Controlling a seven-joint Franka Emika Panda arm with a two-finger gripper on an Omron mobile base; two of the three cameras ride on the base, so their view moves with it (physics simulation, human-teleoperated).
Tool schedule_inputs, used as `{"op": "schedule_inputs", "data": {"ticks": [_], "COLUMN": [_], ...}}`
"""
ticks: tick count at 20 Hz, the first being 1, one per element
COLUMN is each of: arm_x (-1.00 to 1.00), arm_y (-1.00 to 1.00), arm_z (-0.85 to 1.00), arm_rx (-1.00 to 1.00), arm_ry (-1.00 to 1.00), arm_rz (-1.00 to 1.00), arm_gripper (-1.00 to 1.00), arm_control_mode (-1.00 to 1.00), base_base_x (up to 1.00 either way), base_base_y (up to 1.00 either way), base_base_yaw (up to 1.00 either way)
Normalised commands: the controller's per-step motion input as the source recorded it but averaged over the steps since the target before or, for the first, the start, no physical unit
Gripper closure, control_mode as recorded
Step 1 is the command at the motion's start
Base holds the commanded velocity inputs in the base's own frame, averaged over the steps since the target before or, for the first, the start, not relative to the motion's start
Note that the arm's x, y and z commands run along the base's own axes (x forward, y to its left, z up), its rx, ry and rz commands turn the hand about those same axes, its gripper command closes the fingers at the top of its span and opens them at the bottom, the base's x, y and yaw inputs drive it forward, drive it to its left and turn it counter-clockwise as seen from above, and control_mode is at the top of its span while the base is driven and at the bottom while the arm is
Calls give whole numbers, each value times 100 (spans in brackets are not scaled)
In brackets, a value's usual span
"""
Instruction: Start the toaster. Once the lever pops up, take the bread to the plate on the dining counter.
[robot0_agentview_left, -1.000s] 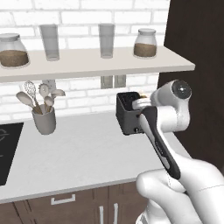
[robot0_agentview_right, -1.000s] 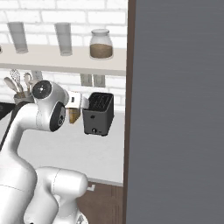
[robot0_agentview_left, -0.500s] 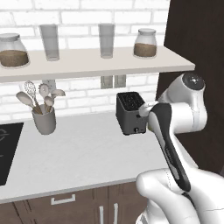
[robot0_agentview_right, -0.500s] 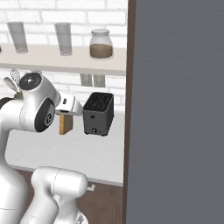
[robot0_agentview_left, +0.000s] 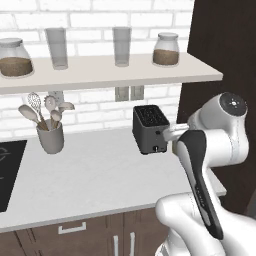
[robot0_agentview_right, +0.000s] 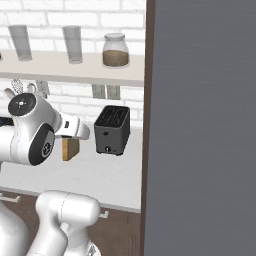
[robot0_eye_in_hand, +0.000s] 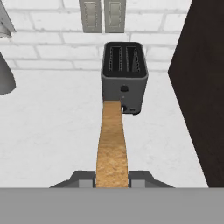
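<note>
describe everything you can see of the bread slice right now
The bread is one thin slice with a golden-brown, grainy face, seen edge-on as a long strip in the hand view. The shut claw pinches its near end between two dark fingertips. It is out of the toaster, held in the air in front of it above the pale worktop.

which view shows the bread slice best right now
The hand view: the bread runs up the middle, edge-on, clamped between the shut gripper with the toaster beyond it. The right base view shows part of the slice hanging below the hand, left of the toaster. In the left base view the arm covers it.
</note>
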Motion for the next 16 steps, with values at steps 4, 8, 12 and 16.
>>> {"op": "schedule_inputs", "data": {"ticks": [4, 8, 12, 16], "arm_x": [-19, -13, -6, 0], "arm_y": [-1, 0, 0, 0], "arm_z": [0, 0, 0, 0], "arm_rx": [0, 0, 0, 0], "arm_ry": [0, 0, 0, 0], "arm_rz": [0, 0, 0, 0], "arm_gripper": [100, 100, 100, 100], "arm_control_mode": [-100, -100, -100, 100], "base_base_x": [0, 0, 0, -44], "base_base_y": [0, 0, 0, 0], "base_base_yaw": [0, 0, 0, 0]}}
